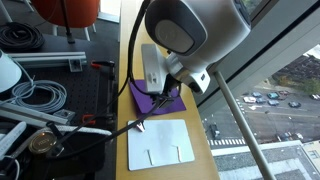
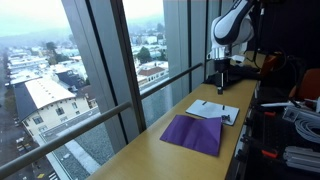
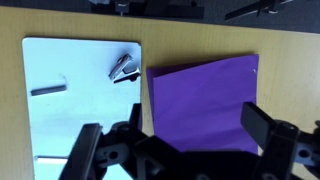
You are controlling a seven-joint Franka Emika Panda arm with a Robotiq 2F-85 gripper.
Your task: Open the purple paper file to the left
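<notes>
Though the arm (image 1: pixel 195 30) hides part of the file (image 1: pixel 165 103) in an exterior view, the wrist view shows it flat, centre-right on the table (image 3: pixel 290 60). The claw (image 3: pixel 175 128) below is spread, empty.

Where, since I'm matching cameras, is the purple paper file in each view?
Exterior view: the purple paper file lies centre, above the white sheet.
Exterior view: lower centre, nearer than the sheet.
Wrist view: right half, sheet at its left.
Shared landmark: the white sheet.
</notes>
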